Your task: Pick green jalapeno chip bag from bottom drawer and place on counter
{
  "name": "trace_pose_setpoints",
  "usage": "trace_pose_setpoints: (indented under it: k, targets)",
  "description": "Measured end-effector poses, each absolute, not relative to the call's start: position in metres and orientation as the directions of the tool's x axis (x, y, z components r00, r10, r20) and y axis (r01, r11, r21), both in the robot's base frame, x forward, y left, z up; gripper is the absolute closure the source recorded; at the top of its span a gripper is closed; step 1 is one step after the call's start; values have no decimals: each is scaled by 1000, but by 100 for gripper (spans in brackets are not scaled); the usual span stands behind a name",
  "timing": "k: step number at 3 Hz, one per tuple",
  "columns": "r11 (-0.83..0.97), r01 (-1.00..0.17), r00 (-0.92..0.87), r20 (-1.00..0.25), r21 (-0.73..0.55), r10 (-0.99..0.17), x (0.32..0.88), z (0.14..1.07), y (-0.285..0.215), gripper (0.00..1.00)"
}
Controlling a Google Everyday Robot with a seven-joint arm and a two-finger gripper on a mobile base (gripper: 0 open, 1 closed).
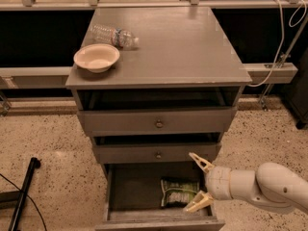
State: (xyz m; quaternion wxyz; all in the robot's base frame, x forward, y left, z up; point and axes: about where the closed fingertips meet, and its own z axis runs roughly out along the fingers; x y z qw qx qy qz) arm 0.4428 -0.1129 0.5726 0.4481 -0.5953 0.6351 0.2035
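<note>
The green jalapeno chip bag [179, 192] lies flat in the right half of the open bottom drawer [139, 189]. My gripper [198, 182] hangs at the drawer's right side, just right of the bag and slightly above it. Its two cream fingers [199, 161] are spread wide apart, one above the other, and hold nothing. The white arm reaches in from the lower right. The counter [187, 47] is the grey cabinet top above the drawers.
A cream bowl [96, 57] and a clear plastic water bottle [113, 35] sit at the counter's left. The two upper drawers with brass knobs [159, 124] are pulled out slightly. A black pole [21, 191] lies on the speckled floor at left.
</note>
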Motion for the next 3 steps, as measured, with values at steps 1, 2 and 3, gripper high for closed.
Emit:
trace_pose_setpoints:
  k: [1, 2, 3]
  targets:
    - [215, -937, 107, -811, -276, -575, 445, 573, -113, 0]
    - [151, -955, 123, -802, -257, -585, 456, 536, -98, 0]
    - [194, -952, 78, -800, -237, -595, 482, 478, -99, 0]
